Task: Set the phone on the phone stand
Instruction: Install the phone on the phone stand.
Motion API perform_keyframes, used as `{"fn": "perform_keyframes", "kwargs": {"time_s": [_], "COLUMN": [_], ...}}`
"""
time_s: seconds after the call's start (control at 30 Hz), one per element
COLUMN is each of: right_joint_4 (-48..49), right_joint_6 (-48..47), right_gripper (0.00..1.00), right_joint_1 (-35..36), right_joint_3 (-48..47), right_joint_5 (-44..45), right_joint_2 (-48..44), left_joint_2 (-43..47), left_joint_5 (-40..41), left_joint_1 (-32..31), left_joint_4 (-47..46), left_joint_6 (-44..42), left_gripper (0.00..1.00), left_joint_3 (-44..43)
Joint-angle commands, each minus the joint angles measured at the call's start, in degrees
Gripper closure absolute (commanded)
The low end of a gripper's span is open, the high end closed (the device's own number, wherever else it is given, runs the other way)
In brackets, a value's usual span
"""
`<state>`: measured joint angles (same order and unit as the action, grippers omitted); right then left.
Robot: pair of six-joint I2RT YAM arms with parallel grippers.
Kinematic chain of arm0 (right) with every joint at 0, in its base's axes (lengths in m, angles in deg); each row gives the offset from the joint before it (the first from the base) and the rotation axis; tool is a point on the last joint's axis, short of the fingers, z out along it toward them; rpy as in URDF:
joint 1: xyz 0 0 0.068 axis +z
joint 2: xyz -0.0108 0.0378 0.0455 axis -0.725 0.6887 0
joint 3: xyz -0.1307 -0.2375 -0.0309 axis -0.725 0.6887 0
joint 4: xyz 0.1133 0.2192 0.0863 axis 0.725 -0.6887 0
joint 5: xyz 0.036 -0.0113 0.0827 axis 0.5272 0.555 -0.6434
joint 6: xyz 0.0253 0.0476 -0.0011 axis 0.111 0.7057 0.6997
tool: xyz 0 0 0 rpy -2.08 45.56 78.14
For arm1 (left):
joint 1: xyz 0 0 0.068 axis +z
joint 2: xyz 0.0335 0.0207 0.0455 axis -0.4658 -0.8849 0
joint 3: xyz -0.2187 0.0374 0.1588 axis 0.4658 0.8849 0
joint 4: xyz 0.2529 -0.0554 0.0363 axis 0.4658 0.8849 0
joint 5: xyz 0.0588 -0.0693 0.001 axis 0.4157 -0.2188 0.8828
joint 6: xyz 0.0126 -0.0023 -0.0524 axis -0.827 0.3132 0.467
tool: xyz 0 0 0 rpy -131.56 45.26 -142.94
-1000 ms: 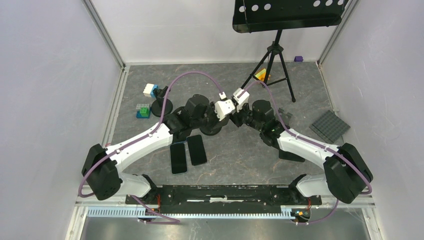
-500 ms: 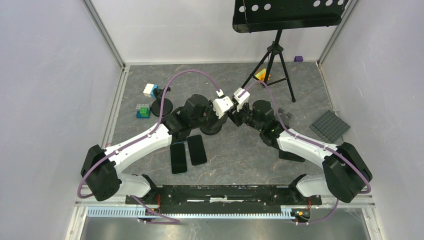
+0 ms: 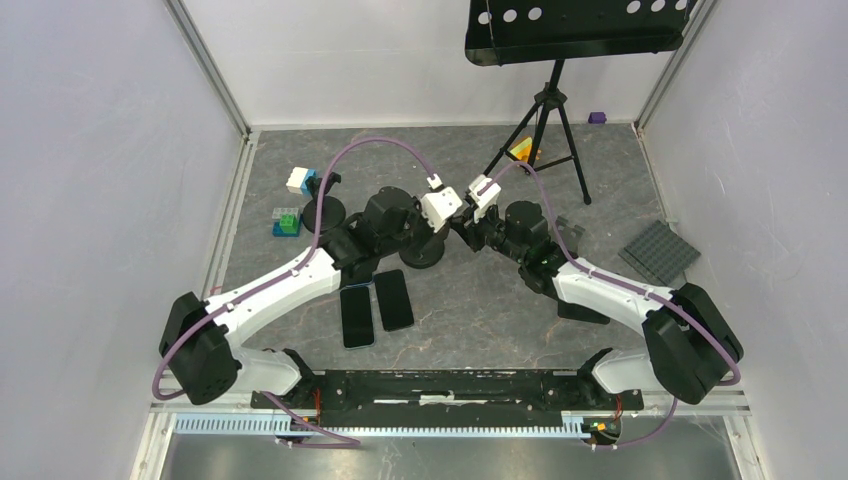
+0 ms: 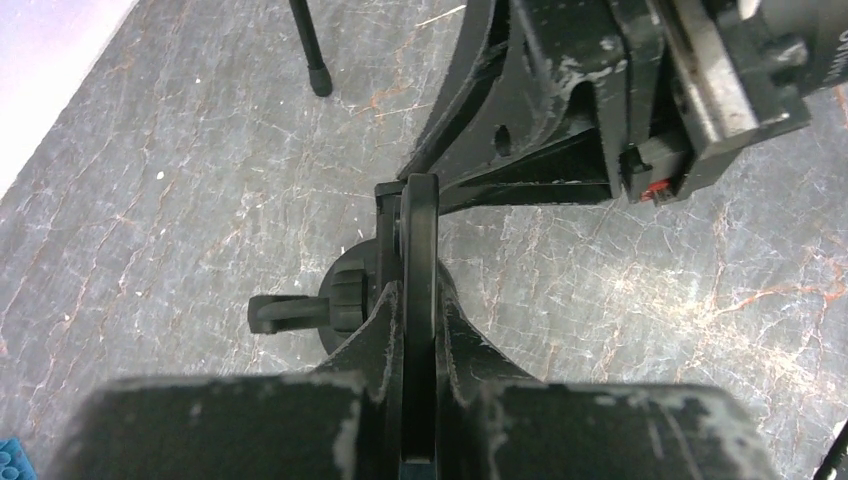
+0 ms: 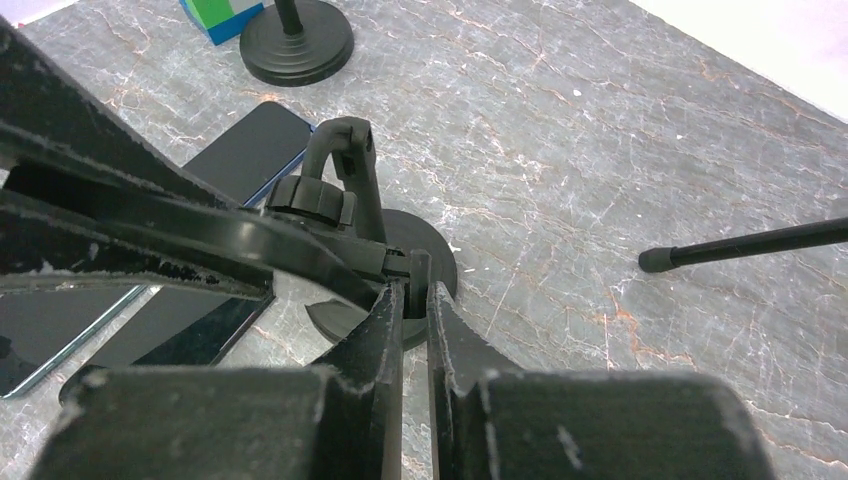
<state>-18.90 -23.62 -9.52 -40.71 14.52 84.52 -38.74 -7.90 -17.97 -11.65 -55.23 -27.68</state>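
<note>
Grey marbled table [image 3: 480, 310] as the work surface, walled on three sides.

Stand: black phone stand with round base [image 3: 425, 262], at the middle of the table. Upright, base flat on the surface, ball-joint knob and short upper arm above it.

Left gripper [image 4: 418, 300]: comes in over the stand from the left-edge side. Fingers [image 4: 385, 320] together, clamped on a thin black plate at the stand head, shown edge-on and upright in the left wrist view.

Right gripper [image 5: 413, 300]: comes in from the right-edge side, tip to tip with the left one. Fingers [image 5: 445, 330] nearly together, pinching a small black tab at the stand head, just above the base.

Phones: black slab phone [image 3: 394, 299], flat on the table between the stand and the near edge, just beside the base, held by neither gripper. Second black slab phone [image 3: 357, 315] flat alongside it, on its left-edge side.

Other items:
- Second black round-based post stand [image 3: 325, 212], toward the left edge.
- White-and-blue toy block [image 3: 299, 180] and green-and-blue toy block [image 3: 287, 221], near that stand.
- Black tripod music stand [image 3: 545, 110], near the far right corner.
- Grey studded baseplate [image 3: 659, 251], at the right edge.
- Small purple block [image 3: 597, 117], in the far right corner.
</note>
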Motion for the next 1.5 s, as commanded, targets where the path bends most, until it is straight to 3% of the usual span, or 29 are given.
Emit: {"fn": "perform_keyframes", "kwargs": {"time_s": [0.0, 0.57, 0.97, 1.47], "right_joint_4": [-8.5, -7.8, -8.3, -11.2], "right_joint_6": [-0.3, -0.2, -3.8, -8.9], "right_gripper": [1.00, 0.99, 0.93, 0.67], "right_joint_1": [-2.3, -1.3, -1.1, -1.1], "right_joint_3": [2.9, 2.6, 3.8, 3.7], "right_joint_5": [5.6, -1.8, -3.2, -9.5], "right_joint_2": [0.6, 0.1, -1.1, -2.5], "left_joint_2": [4.6, 0.3, -0.6, -1.4], "left_joint_5": [15.7, 15.1, 17.3, 18.1], "left_joint_1": [5.0, 5.6, 5.7, 5.7], "left_joint_4": [-7.6, -9.2, -8.5, -8.0], "left_joint_6": [-1.1, -0.7, -2.3, -3.9], "left_gripper": [0.98, 0.98, 0.98, 0.98], "left_joint_3": [-1.2, -3.5, -4.8, -5.7]}}
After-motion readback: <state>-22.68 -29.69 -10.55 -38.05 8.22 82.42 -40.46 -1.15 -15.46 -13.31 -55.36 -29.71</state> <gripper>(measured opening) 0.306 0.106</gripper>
